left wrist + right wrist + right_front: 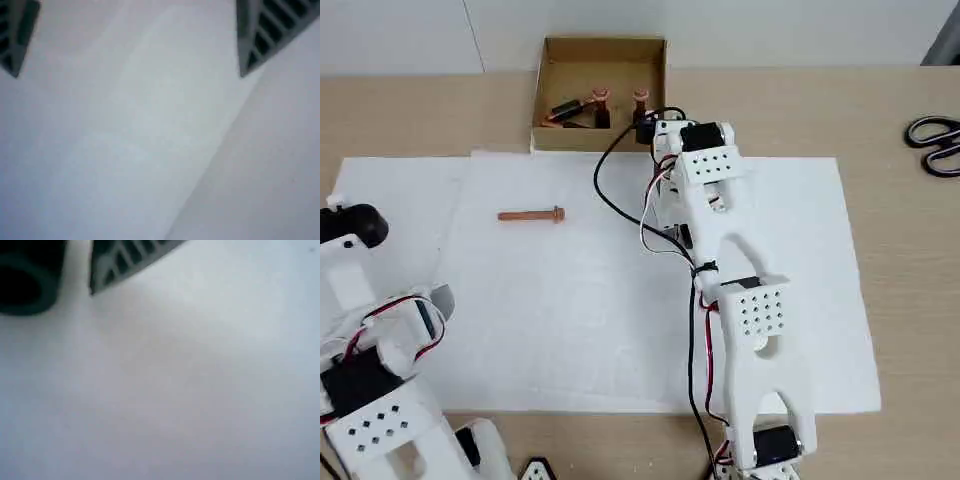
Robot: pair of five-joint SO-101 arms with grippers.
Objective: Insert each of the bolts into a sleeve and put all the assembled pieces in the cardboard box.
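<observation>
While the box [605,52] at the far edge of the worktop [890,100] already holds sleeved pieces [600,105] (two or three, count uncertain), one bare bolt [530,214] lies flat on the paper [570,330]. It is near the box's front left corner and well apart from both arms. No sleeve on it.

Left tool [135,45]: jaws wide apart, nothing between them, close over the left part of the paper.

Right arm [705,200]: stretched up the sheet, far end beside the box's near right corner. Right tool [105,267]: over paper; apart or together, cannot tell. Dark rounded thing [25,280] just beside it, possibly a sleeve, not certain.

Step in hand, as I judge it: the last bolt, not yet picked up or sleeved.

Next move calls for a tool to cross to the bolt, come down square across the shank and close on it, leaving the tip free to enter a sleeve. Left tool stands open and free. Bolt is round and may roll when touched.

Scissors [935,145] lie at the right, clear of the work.
</observation>
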